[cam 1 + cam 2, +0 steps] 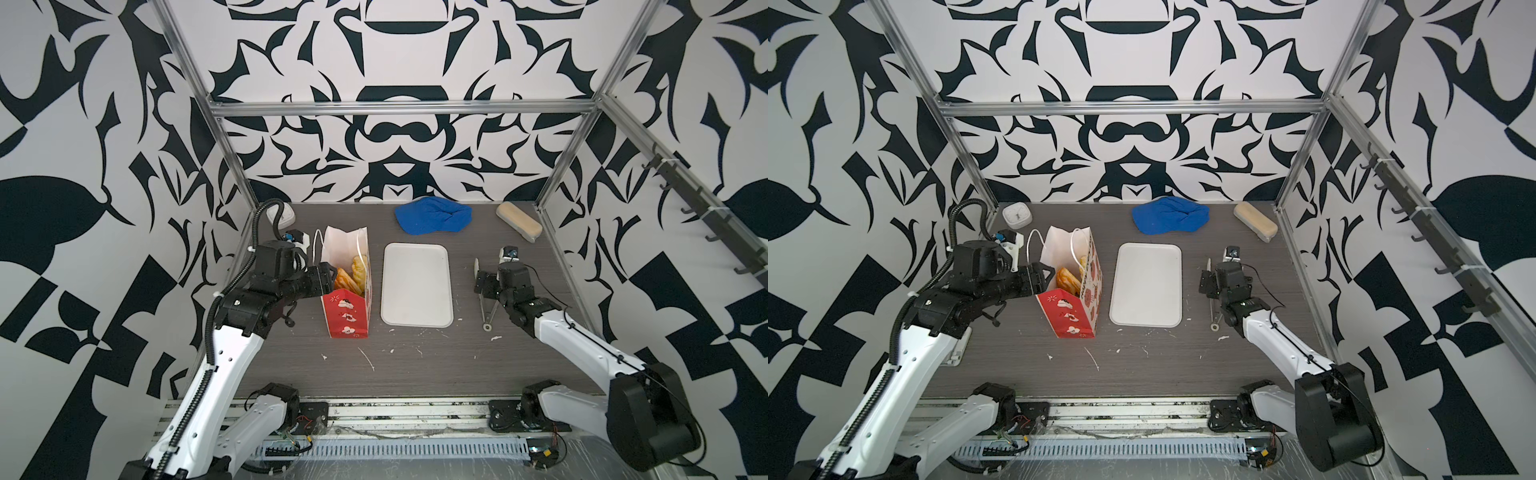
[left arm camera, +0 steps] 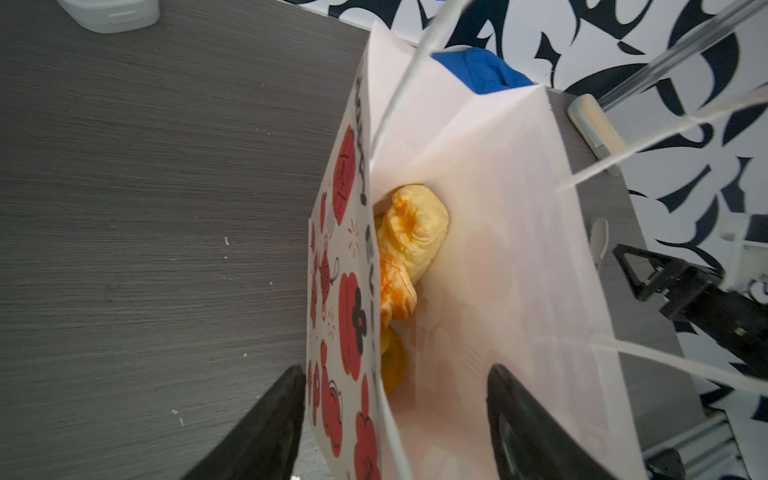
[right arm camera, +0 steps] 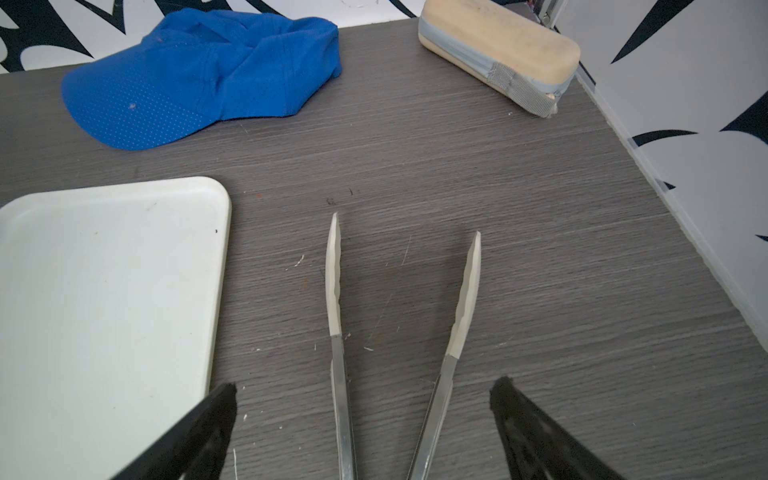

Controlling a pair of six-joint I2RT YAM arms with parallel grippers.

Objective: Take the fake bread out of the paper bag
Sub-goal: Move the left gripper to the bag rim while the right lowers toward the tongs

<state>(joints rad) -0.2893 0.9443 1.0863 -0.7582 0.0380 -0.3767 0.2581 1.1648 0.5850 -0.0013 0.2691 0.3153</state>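
The red-and-white paper bag stands upright and open on the left of the table. Fake bread lies inside it; in the left wrist view a yellow croissant leans on the printed wall, with more pastry half hidden below it. My left gripper is open at the bag's rim. One finger is outside the printed wall, the other inside the bag. My right gripper is open, straddling metal tongs on the table without touching them.
A white tray lies between the bag and the right arm. At the back lie a blue cap and a beige block. A small white lidded container sits in the back left corner. Metal frame posts edge the table.
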